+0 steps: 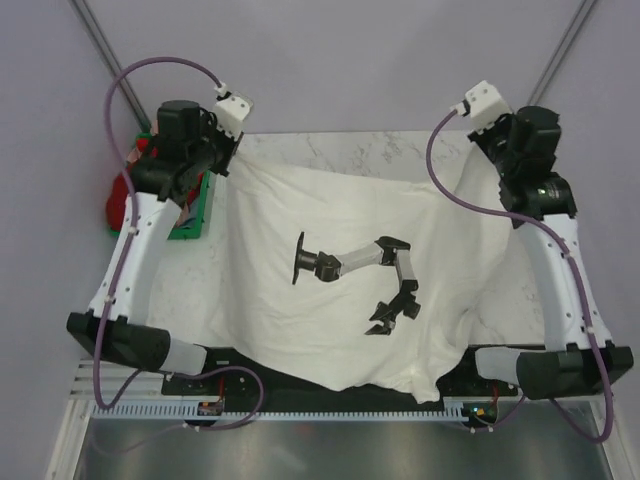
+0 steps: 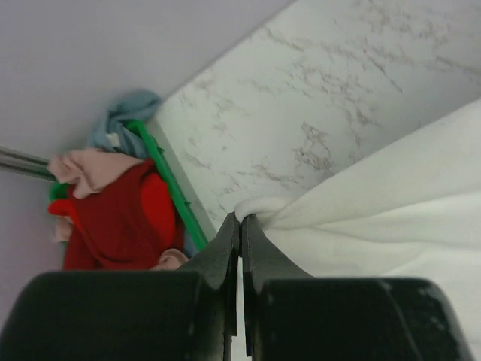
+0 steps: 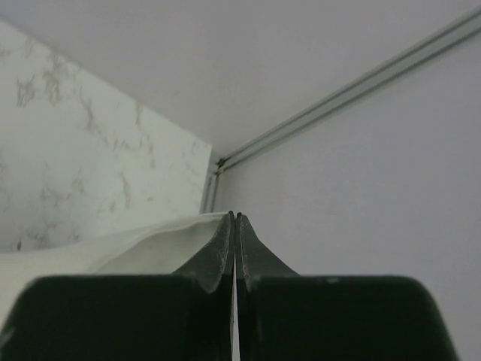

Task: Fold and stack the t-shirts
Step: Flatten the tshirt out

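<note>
Left gripper (image 2: 240,222): jaws pressed together, pinching a bunched corner of the cream-white t-shirt (image 1: 330,205). The cloth gathers into tight folds right at the fingertips and fans out to the right from there.

Right gripper (image 3: 235,218): jaws likewise pressed together. A thin hem edge of the same shirt runs in from the left and meets the fingertips, so this is a pinch on the far right corner. In the top view, both pinched corners are lifted off the table (image 1: 340,145) at its far side, one at each arm.

The rest of the shirt is spread between the arms. It is lightly wrinkled, and its near edge is in the air out above the near table edge.

Markings: a black print (image 1: 355,265) sits mid-shirt, showing a jointed robot arm with a round base and a two-finger claw.

Materials: the shirt is soft, matte cloth. The table top is white with grey marble veining. The gripper fingers are dark, smooth and taper to points.

Outward, left: a green plastic crate (image 2: 171,192) sits at the table's far left edge. It holds a crumpled heap made up of a red shirt (image 2: 113,226), a pink shirt (image 2: 86,169) on top of it, and a pale blue shirt (image 2: 124,113) behind. The blue one carries a small white tag that is too small to read.

Purple cables (image 1: 150,68) loop from each wrist.
</note>
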Controlling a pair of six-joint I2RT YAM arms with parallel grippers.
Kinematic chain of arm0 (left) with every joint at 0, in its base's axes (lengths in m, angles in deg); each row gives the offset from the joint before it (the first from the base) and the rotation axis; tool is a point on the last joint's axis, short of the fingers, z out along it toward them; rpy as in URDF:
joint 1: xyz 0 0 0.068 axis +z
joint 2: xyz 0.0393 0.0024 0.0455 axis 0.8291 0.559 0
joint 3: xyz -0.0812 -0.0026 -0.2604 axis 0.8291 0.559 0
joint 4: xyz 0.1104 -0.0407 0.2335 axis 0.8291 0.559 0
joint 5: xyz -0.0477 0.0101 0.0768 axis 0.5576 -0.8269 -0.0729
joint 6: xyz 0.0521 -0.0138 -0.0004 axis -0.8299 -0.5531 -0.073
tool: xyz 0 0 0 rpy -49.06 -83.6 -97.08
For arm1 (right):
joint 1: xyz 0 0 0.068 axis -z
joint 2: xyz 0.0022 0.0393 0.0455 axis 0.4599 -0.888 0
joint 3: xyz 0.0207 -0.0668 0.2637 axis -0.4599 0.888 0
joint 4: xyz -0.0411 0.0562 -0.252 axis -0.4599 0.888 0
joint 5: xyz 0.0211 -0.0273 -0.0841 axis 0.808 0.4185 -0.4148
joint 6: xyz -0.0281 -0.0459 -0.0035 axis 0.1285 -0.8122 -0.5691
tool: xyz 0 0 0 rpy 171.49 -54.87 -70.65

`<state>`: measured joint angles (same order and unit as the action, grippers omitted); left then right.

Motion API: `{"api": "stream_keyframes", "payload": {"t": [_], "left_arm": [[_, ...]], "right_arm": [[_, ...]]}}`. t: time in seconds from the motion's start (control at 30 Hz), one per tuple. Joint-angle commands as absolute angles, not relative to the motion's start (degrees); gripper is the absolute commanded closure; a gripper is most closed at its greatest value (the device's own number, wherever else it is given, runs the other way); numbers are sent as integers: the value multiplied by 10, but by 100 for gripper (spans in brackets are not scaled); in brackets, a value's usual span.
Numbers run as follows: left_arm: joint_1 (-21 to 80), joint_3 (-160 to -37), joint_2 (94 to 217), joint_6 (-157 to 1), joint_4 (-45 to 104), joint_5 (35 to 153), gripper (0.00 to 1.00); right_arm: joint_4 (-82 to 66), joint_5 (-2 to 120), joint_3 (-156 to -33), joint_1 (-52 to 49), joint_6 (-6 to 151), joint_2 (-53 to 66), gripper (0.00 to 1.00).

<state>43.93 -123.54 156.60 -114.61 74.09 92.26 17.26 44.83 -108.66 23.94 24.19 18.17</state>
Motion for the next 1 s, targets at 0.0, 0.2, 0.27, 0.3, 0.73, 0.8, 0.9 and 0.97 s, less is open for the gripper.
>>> {"api": "stream_keyframes", "payload": {"t": [0.0, 0.2, 0.27, 0.3, 0.73, 0.8, 0.9, 0.97], "left_arm": [[442, -1232, 1642, -1157, 707, 948, 98], [441, -1317, 1860, -1142, 699, 937, 98], [445, -1365, 1906, -1145, 698, 925, 98], [448, -1382, 1952, -1142, 699, 922, 98], [487, -1542, 2102, -1075, 668, 939, 98], [490, -1561, 2113, -1066, 665, 941, 98], [491, -1569, 2118, -1066, 657, 942, 98], [492, -1568, 2118, -1067, 643, 941, 98]], "right_arm": [[116, 440, -1026, 243, 228, 131, 100], [54, 428, -1011, 243, 236, -39, 100], [49, 419, -1067, 243, 242, -92, 100], [43, 410, -1088, 243, 242, -141, 100], [25, 369, -1453, 242, 256, -438, 100], [15, 363, -1481, 240, 241, -469, 100], [4, 356, -1528, 234, 225, -499, 100], [-8, 356, -1542, 230, 215, -505, 100]]}}
